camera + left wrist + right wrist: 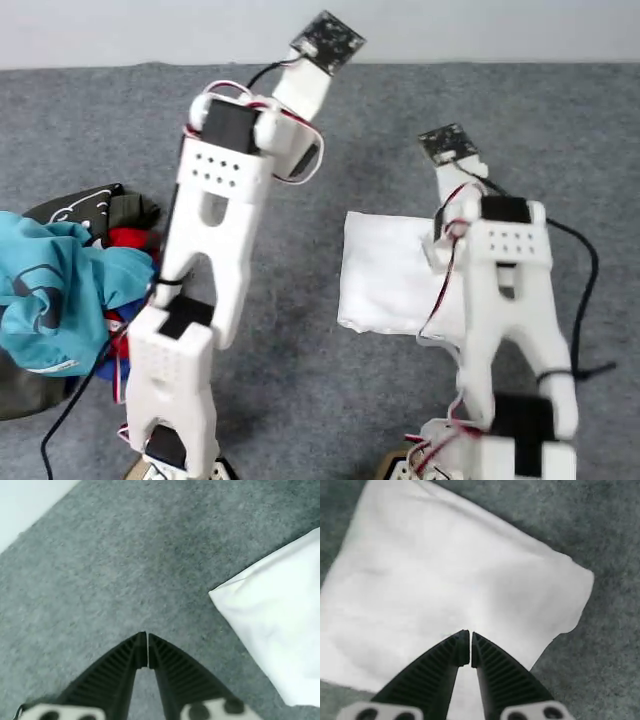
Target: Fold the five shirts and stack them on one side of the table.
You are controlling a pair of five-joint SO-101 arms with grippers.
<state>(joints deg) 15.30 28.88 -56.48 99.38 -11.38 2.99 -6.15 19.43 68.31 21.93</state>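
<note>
- white shirt (385, 272) is folded into a rough rectangle and lies flat on the grey mat (300, 380), right of centre in the high view
- the right arm (505, 280) covers part of its right edge in that view
- the unfolded ones sit in a heap at the table's left edge: teal shirt (50, 290) on top, red shirt (130, 240) and black shirt (85, 210) poking out behind it
- the heap is well apart from the white shirt, with the left arm (215, 230) between them
- right gripper (470, 641): jaws closed tip to tip, holding nothing, above the white shirt (460, 575)
- left gripper (147, 641): jaws closed with tips touching, holding nothing, over bare mat, near a corner of the white shirt (280, 630)
- can't tell from the wrist views whether either gripper touches the surface below it
</note>
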